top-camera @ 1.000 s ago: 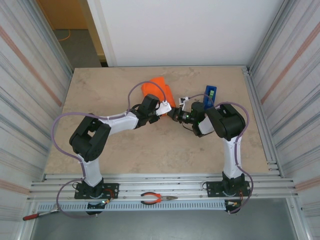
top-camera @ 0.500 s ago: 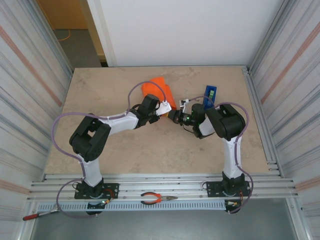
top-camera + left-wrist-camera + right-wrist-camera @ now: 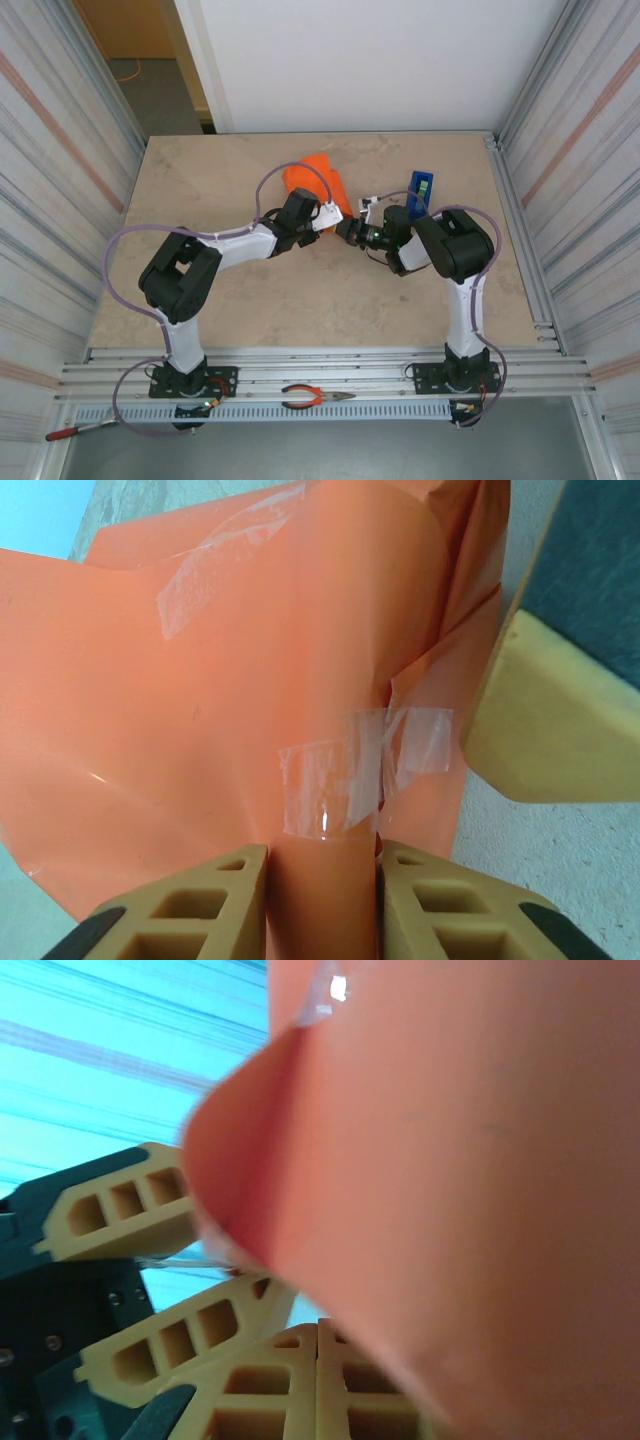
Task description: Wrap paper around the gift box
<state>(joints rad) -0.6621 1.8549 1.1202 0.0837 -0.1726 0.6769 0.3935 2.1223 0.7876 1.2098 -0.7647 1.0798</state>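
Note:
The gift box (image 3: pixel 318 180) shows as an orange block wrapped in the paper (image 3: pixel 220 700), left of the table's middle. Clear tape strips (image 3: pixel 350 775) hold the paper's folds. My left gripper (image 3: pixel 320 855) is shut on the near end of the wrapped box, one finger on each side. In the top view it (image 3: pixel 333 214) reaches in from the left. My right gripper (image 3: pixel 318 1335) is shut, its fingertips pressed together with most likely something thin between them, right against the paper (image 3: pixel 470 1160). It (image 3: pixel 347 230) meets the left one at the box's near right corner.
A narrow blue tape dispenser (image 3: pixel 420 192) stands just right of the right wrist. Orange-handled pliers (image 3: pixel 315 397) lie on the near rail, and a red-handled tool (image 3: pixel 60 433) lies at the bottom left. Corrugated walls flank the beige tabletop (image 3: pixel 220 170).

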